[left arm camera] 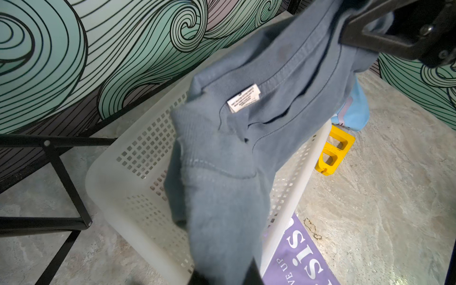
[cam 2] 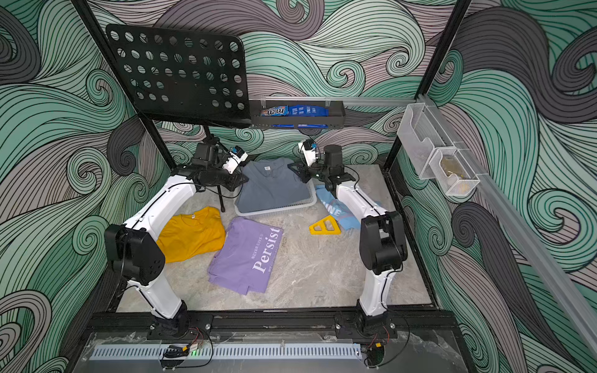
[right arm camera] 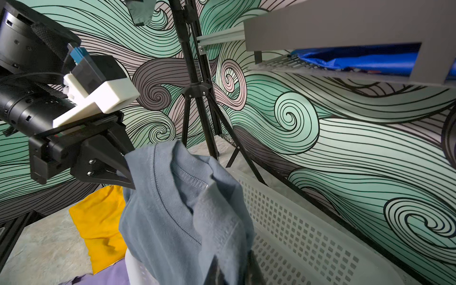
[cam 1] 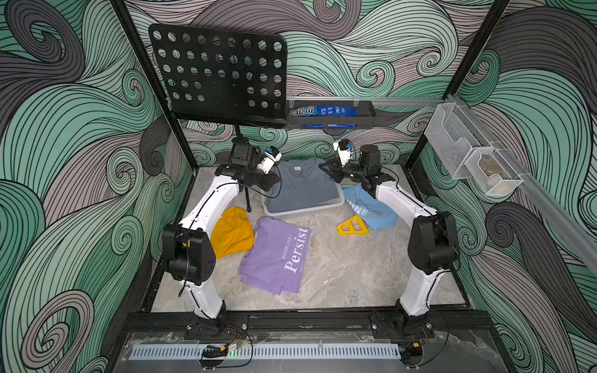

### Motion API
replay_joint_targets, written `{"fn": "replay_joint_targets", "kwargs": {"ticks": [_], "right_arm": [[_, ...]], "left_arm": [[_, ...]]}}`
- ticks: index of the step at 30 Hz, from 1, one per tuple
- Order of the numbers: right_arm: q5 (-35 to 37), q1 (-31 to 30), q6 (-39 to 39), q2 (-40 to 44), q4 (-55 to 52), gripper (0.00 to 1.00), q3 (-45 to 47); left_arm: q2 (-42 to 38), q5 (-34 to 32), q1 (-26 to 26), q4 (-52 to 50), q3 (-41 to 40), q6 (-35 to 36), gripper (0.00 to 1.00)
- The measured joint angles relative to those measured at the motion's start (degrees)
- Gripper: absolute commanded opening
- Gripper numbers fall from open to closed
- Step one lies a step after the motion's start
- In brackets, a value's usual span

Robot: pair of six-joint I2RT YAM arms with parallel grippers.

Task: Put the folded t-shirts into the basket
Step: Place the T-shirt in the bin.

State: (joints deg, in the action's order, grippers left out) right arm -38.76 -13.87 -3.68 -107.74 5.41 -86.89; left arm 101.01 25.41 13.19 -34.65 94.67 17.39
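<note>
Dark slate-grey t-shirt (cam 1: pixel 303 189) held over the basket (cam 1: pixel 302 212), as seen in both top views. The left jaws and the right jaws are each pressed together on a corner of the shirt's collar end, one on either side, so that this edge is stretched crosswise between them above the far end of the basket. From there the cloth slopes down toward the near rim, and its lower end appears to rest inside. The shirt's long axis thus runs far to near, seemingly in line with the basket directly beneath, and neither arm is nearer than the other. The placing probably needs only a lowering of the collar end and a release. The mustard tee (cam 1: pixel 231 235), lilac tee (cam 1: pixel 277 255) and light blue tee (cam 1: pixel 371 210) lie on the surface (cam 1: pixel 355 277) outside the basket.
</note>
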Motion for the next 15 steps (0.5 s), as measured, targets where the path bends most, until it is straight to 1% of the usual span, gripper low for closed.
{"fn": "replay_joint_targets", "kwargs": {"ticks": [8, 15], "right_arm": [[1.57, -0.07, 1.16, -1.31, 0.24, 0.00, 1.95], [4.48, -0.11, 1.51, -5.03, 0.46, 0.00, 2.21]], "left_arm": [[2.14, -0.63, -0.02, -0.02, -0.31, 0.15, 0.00], [6.84, -1.77, -0.02, 0.37, -0.28, 0.68, 0.00]]}}
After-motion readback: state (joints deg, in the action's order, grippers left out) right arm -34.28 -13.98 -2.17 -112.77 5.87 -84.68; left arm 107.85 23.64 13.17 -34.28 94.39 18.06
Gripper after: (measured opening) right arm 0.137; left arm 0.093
